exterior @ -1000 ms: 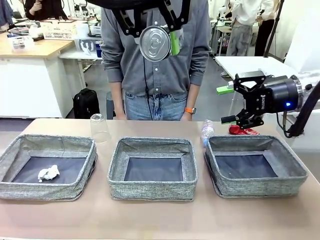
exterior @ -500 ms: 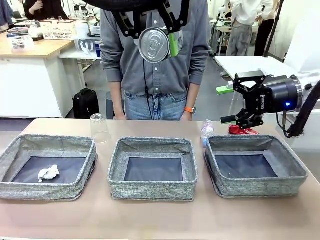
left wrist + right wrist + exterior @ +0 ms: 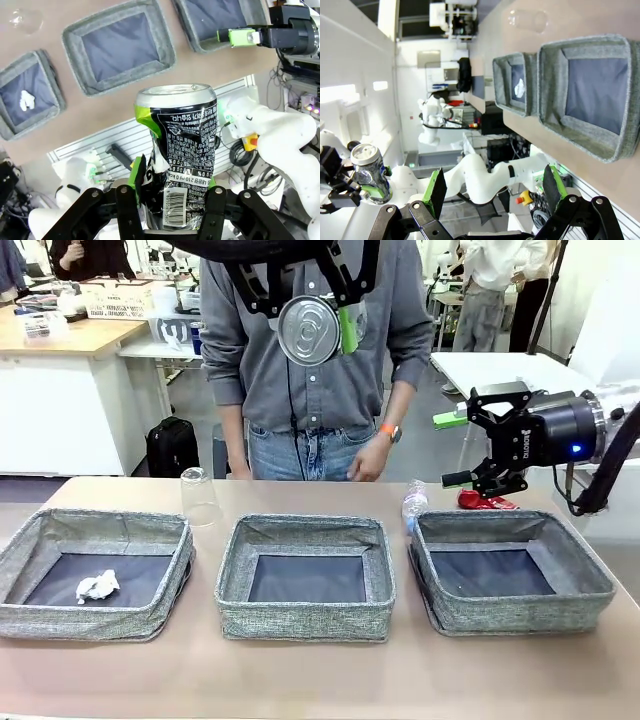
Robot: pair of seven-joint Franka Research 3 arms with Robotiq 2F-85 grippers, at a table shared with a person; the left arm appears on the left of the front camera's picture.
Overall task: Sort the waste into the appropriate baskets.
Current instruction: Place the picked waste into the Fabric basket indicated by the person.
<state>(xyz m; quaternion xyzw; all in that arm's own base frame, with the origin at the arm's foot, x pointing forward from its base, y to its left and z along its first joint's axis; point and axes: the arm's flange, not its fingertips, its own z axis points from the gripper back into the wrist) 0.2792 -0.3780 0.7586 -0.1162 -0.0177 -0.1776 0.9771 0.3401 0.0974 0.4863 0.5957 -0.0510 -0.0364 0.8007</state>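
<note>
The dark can [image 3: 308, 328] is at the top centre of the front view, high above the surface [image 3: 300, 670] and in front of the person's grey shirt. The left jaws are closed on it, one on each side. This view gives the can's round silver end. The left wrist view gives its side [image 3: 180, 150]: black with white print, a barcode near the jaws and a dent along the left edge.

The left wrist view looks down on the three baskets across the top of the frame. The front view gives them in a row: left basket [image 3: 30, 540], middle basket [image 3: 305, 530] and right basket [image 3: 515, 523]. The crumpled tissue [image 3: 97, 586] lies in the left basket.

The clear cup [image 3: 199, 497] stands upside down behind the left basket's far right corner. The water bottle [image 3: 413, 502] sits at the far end of the gap between the middle and right baskets, and the basket walls partly hide it. The crushed red can [image 3: 485, 502] lies behind the right basket, with the lower right jaw partly in front of it.

The right jaws, at the right of the frame, are open and hold nothing. The right wrist view shows the dark can at lower left [image 3: 370, 170], outside their green pads. The person's hand [image 3: 368, 460] hangs over the far edge of the surface.
</note>
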